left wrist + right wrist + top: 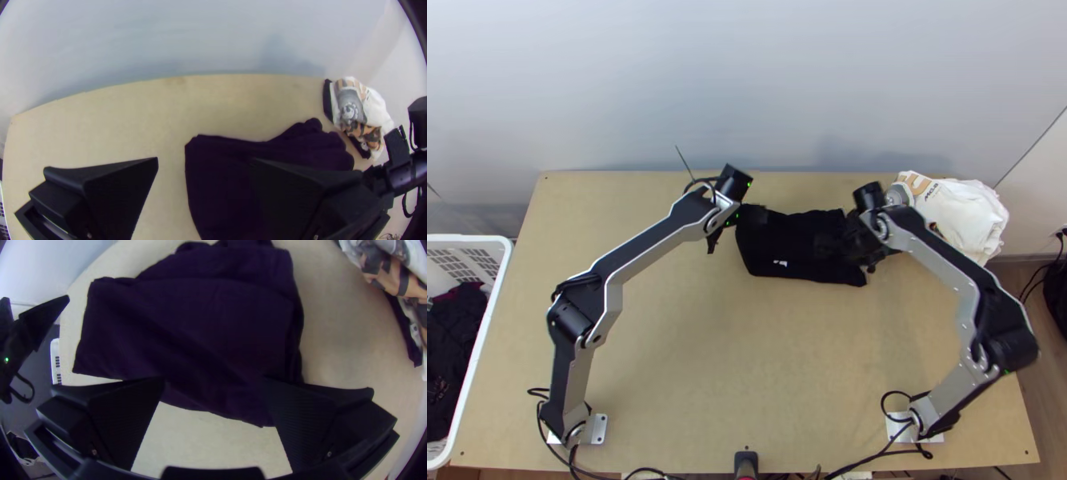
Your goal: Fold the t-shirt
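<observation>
Black t-shirt point(767, 246), centre frame, is best pinched by matching corners, left pincer point(204, 159) and right pincer point(214, 378) spread wide.

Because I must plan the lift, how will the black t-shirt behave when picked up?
The black t-shirt will probably be floppy, since its edges look soft and wrinkled. Its stacked layers may slide or unfold, as they seem to lie loosely.

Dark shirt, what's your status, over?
Left gripper open at one end. Right gripper open above the other. Dark shirt folded in layers, not held. White clothes piled nearby, not touching it.
</observation>
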`<action>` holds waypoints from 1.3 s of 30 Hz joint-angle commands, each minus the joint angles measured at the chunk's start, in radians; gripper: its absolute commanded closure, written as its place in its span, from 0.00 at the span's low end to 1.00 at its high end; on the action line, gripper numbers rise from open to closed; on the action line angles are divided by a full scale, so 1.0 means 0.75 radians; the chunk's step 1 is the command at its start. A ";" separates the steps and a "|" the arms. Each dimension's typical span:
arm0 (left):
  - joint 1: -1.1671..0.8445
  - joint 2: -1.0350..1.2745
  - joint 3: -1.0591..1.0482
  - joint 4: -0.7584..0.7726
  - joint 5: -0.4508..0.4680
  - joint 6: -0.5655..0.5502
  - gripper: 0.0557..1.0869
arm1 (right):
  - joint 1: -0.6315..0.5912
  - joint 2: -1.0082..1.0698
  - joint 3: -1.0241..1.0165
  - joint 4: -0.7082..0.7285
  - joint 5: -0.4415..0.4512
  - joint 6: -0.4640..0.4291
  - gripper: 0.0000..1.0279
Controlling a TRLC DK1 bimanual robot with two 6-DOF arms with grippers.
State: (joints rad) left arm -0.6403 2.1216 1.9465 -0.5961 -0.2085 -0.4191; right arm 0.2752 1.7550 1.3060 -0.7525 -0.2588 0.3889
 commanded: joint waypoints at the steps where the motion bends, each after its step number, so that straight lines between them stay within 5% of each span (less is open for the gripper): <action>1: -0.001 0.133 0.211 -0.027 0.004 -0.051 0.04 | -0.042 -0.176 0.042 0.005 -0.015 0.025 0.04; 16: -0.196 0.239 0.180 -0.275 0.094 -0.098 0.04 | -0.042 -0.194 0.167 0.003 -0.019 0.107 0.04; 24: -0.296 0.176 -0.127 -0.152 0.094 -0.077 0.04 | -0.030 -0.170 0.210 -0.021 -0.019 0.109 0.04; 39: -0.114 -0.139 0.029 -0.169 0.073 -0.100 0.04 | 0.015 -0.211 0.210 -0.034 -0.019 0.163 0.04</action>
State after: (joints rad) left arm -0.8097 2.1349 1.9236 -0.7124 -0.1467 -0.4793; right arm 0.2604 1.6112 1.4590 -0.7761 -0.2737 0.4744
